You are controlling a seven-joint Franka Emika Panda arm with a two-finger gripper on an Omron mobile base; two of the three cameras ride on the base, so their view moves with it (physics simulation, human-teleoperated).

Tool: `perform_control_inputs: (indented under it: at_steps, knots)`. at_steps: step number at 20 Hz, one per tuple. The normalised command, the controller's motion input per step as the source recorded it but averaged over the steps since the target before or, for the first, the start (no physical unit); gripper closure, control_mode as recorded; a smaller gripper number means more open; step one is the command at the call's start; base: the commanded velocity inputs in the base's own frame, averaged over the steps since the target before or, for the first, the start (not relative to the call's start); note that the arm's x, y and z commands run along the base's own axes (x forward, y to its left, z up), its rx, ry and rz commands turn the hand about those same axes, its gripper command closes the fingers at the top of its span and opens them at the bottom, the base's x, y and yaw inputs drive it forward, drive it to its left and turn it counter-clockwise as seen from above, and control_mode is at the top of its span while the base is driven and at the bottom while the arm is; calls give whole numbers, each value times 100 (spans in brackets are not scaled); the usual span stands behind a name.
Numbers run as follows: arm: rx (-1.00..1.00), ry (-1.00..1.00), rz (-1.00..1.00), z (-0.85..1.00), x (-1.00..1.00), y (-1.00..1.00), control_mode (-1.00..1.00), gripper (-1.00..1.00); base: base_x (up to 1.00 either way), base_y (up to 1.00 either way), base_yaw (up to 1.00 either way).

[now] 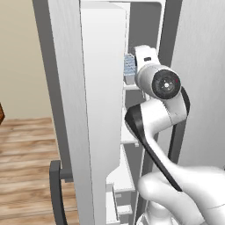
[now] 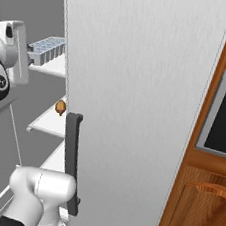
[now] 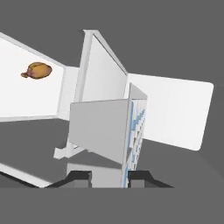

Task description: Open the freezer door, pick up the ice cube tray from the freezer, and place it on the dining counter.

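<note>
Occlusion is heavy: in the left base view the arm's white wrist covers most of the ice cube tray (image 1: 129,67), leaving only a sliver of pale blue cells at 9 o'clock of the wrist, and the freezer door (image 1: 99,110), swung open edge-on, hides much of the compartment. In the right base view the plain silver fridge door (image 2: 135,113) with its dark vertical handle (image 2: 72,162) blocks the right side of the freezer (image 2: 39,35). The gripper (image 3: 109,177) is seen in the hand view, its two dark finger tips (image 3: 78,177) clenched on the near end of the tray (image 3: 107,131); the tray appears tilted on edge there, whitish underside toward 9 o'clock, blue cells toward 3 o'clock. From the right base view the tray (image 2: 47,47) sits at the front of a white shelf (image 2: 53,67), inside the freezer; whether it touches the shelf cannot be told. A small brown food item (image 2: 60,107) lies on the shelf below, at 6 o'clock of the tray. Wood plank floor (image 1: 26,167) and a beige wall (image 1: 19,57) show at 9 o'clock; wooden cabinetry (image 2: 213,209) with a dark-fronted built-in appliance (image 2: 225,119) stands at 3 o'clock.
</note>
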Motion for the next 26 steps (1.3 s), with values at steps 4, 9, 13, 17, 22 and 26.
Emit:
perform_control_inputs:
  at_steps: [4, 9, 13, 17, 22, 26]
  knots:
    - [0, 0, 3, 1, -72, 0, -100, 100, 0, 0, 0]
    - [0, 0, 4, 0, -81, 0, -100, 100, 0, 0, 0]
    - [0, 0, 2, 3, -75, 0, -100, 100, 0, 0, 0]
    - [0, 0, 3, 8, -65, -16, -100, 100, 0, 0, 0]
    - [0, 0, 3, 14, -60, -24, -100, 100, 0, 0, 0]
    - [0, 3, 1, 11, -56, -11, -100, 100, 0, 0, 0]
